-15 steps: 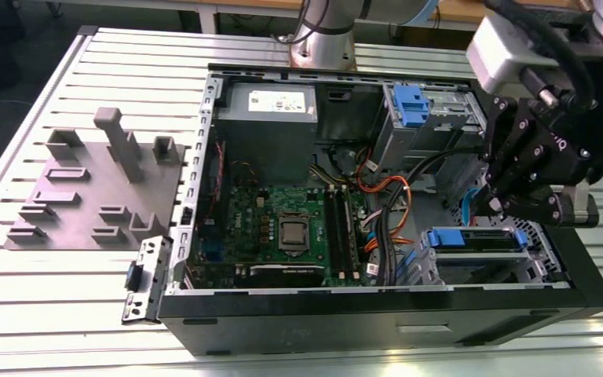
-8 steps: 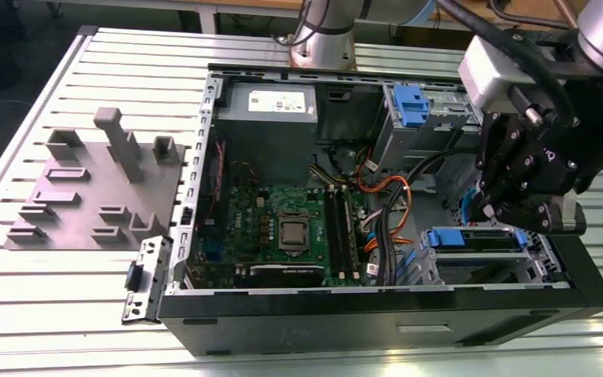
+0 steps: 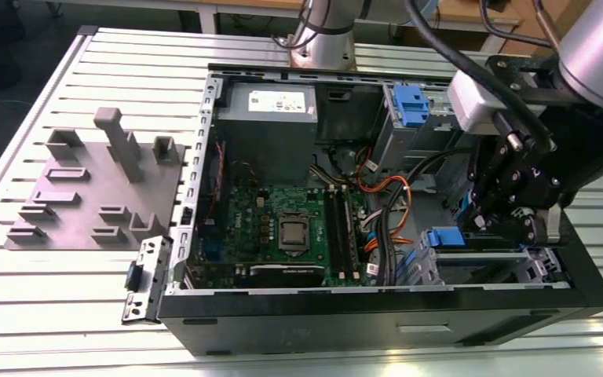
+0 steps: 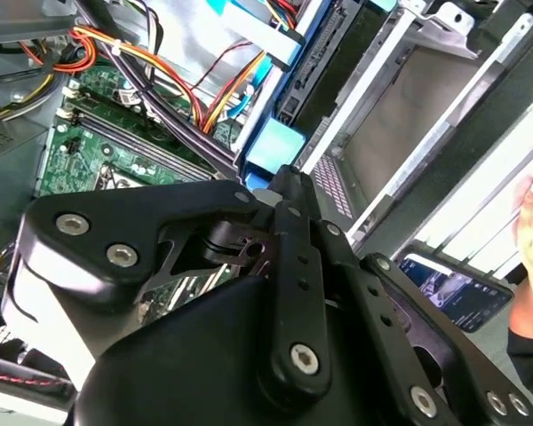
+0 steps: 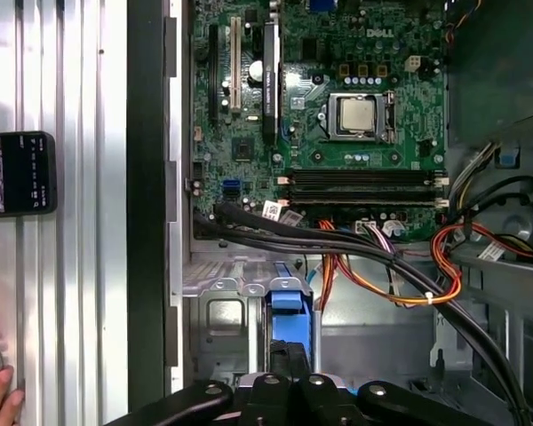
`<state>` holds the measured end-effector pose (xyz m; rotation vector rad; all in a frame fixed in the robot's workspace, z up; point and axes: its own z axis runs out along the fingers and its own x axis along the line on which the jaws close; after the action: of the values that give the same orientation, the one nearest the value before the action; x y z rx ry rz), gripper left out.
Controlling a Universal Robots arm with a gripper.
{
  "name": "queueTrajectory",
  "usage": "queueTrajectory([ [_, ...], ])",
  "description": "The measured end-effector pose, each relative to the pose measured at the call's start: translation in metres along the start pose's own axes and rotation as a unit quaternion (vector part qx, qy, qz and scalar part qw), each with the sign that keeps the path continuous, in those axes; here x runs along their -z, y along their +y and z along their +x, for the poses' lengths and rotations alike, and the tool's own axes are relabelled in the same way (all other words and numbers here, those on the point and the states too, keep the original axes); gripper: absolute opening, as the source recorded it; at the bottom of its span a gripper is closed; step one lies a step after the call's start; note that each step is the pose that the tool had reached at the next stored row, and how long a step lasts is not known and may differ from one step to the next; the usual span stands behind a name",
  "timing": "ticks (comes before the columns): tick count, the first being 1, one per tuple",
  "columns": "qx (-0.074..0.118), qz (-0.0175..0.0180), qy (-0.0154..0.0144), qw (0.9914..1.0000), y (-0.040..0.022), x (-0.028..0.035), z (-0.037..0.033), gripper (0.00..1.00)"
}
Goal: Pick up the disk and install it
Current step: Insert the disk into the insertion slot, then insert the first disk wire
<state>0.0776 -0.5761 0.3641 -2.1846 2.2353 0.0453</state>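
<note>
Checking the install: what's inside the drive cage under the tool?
Under the tool, a blue bracket tab sits in the drive cage. The tool covers the rest.

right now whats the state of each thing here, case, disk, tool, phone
computer case: lying on its side, side panel off, motherboard exposed
disk: standing on edge in the drive bay, blue bracket showing, tool just above it
tool: low inside the case at the drive bay; shut
phone: flat on the table beside the case, screen lit
grey fixture block: on the table at the exterior view's left, nothing in it
</note>
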Motion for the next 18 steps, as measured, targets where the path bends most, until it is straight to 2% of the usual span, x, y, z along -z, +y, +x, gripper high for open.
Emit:
queueTrajectory([
  [6, 0.001, 0.0000, -0.0009, 1.00000, -0.0001, -0.0103, 0.0003, 0.11],
  [18, 0.001, -0.0001, -0.0012, 1.00000, -0.0001, -0.0116, 0.0004, 0.11],
])
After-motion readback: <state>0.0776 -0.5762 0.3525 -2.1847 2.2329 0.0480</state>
